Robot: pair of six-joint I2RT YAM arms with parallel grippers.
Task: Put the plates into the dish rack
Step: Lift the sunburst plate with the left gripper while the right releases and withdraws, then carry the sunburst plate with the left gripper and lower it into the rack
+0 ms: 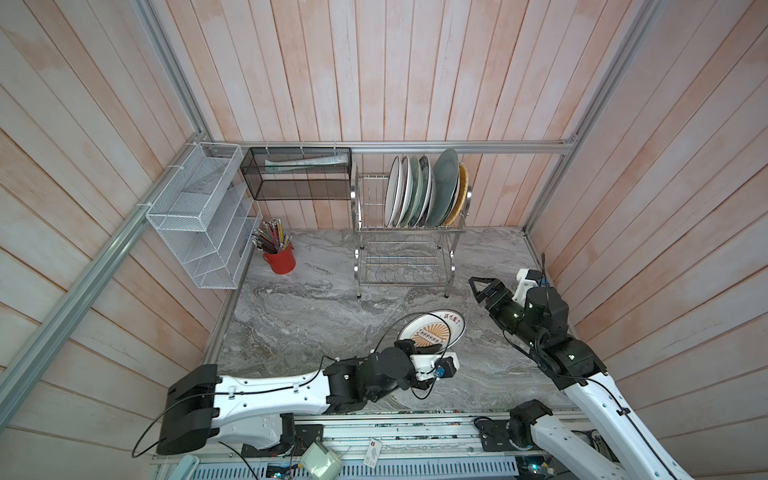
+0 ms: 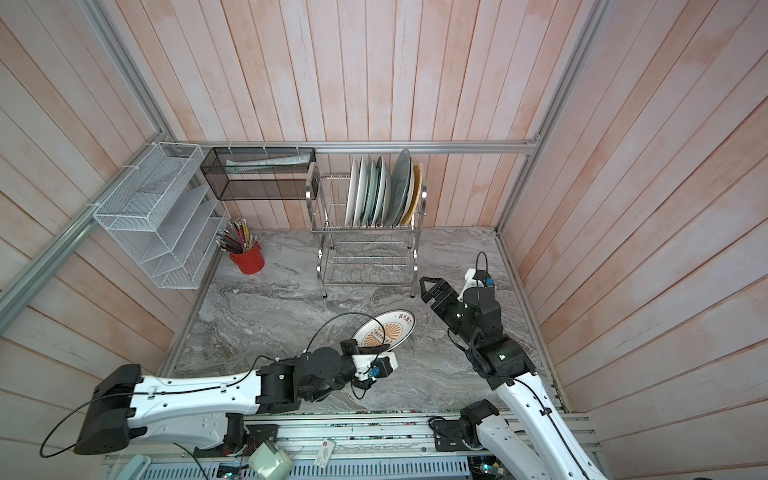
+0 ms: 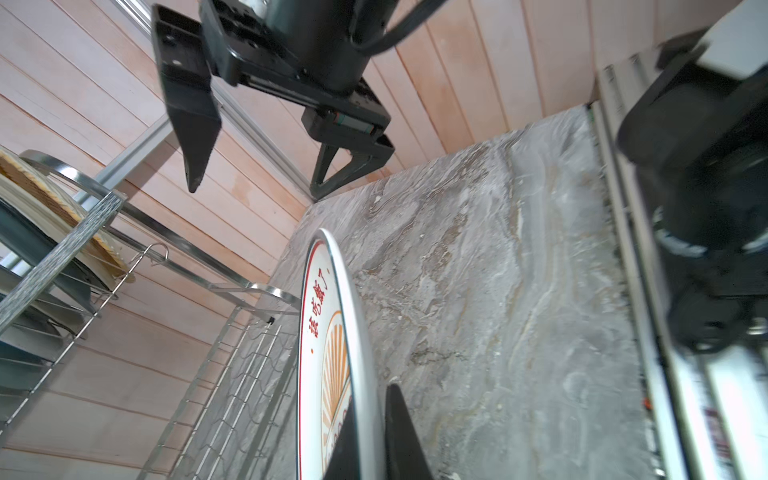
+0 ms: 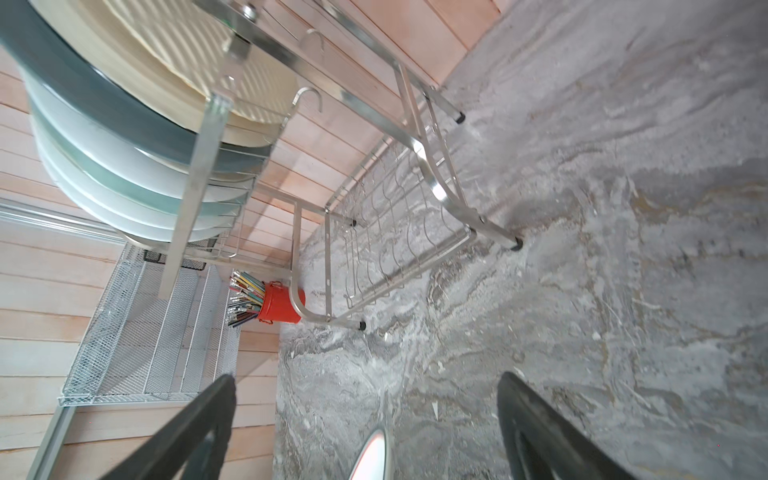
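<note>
We find the orange-sunburst plate tilted over the table, in front of the dish rack, with the left gripper clenched on its near rim. The other plates stand upright in the rack's upper tier. The right gripper is released, jaws wide, near the held plate but apart from it

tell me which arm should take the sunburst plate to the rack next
Left. The left gripper is shut on the rim of the orange-sunburst plate, holding it tilted in front of the dish rack. The right gripper is open and empty, off to the rack's side.
</note>
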